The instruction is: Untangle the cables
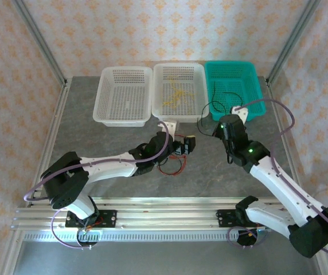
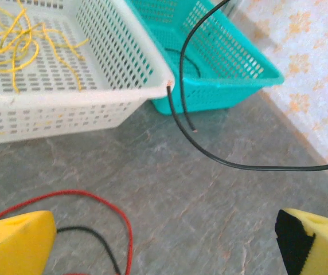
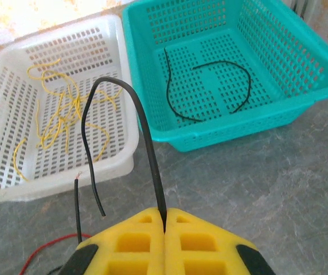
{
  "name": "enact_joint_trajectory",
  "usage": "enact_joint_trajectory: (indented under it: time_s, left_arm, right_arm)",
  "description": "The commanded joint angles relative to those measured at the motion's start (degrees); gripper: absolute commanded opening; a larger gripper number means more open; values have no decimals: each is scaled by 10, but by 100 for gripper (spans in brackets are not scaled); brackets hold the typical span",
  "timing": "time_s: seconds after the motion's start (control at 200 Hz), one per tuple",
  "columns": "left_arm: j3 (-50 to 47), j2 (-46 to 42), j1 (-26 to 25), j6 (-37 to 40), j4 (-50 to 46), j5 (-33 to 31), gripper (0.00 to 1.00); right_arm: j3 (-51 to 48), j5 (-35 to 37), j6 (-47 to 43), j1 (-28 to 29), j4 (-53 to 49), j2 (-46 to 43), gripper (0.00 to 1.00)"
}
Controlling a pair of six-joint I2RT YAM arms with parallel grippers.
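Right jaws: yellow, pressed together and clamped on a black cable (image 3: 147, 137). It rises out of them, arches over and hangs down again to their left. Straight ahead of them sits a teal basket (image 3: 238, 126) with a second black wire (image 3: 210, 86) lying on its floor. Ahead-left is a white basket (image 3: 32, 189) holding a loose yellow tangle (image 3: 61, 120). Grey desk (image 3: 256, 183) lies under all of it.

Left jaws: wide apart. A red cable (image 2: 95, 197) loops on the desk between them. The black cable crosses ahead of them, in front of both baskets.
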Motion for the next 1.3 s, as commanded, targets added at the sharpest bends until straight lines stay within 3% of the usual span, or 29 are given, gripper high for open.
enact_joint_trajectory:
  time_s: [0.0, 0.275, 0.441, 0.736, 1.016, 1.297]
  left_arm:
    - [35, 14, 11, 16, 6, 4, 99]
    - [135, 62, 40, 40, -30, 26, 99]
    - [234, 127, 49, 61, -89, 46, 100]
    - [395, 246, 49, 70, -149, 90, 99]
    - [527, 335, 53, 63, -185, 111, 99]
    - [583, 373, 69, 38, -165, 143, 99]
  right_arm:
    - [32, -15, -26, -23, 37, 11, 0]
    - [82, -52, -31, -84, 52, 64, 0]
    - [115, -117, -29, -142, 65, 104, 0]
    - [198, -154, -20, -231, 79, 231, 0]
    - [278, -176, 5, -271, 88, 355, 0]
    - [362, -205, 36, -300, 78, 472, 0]
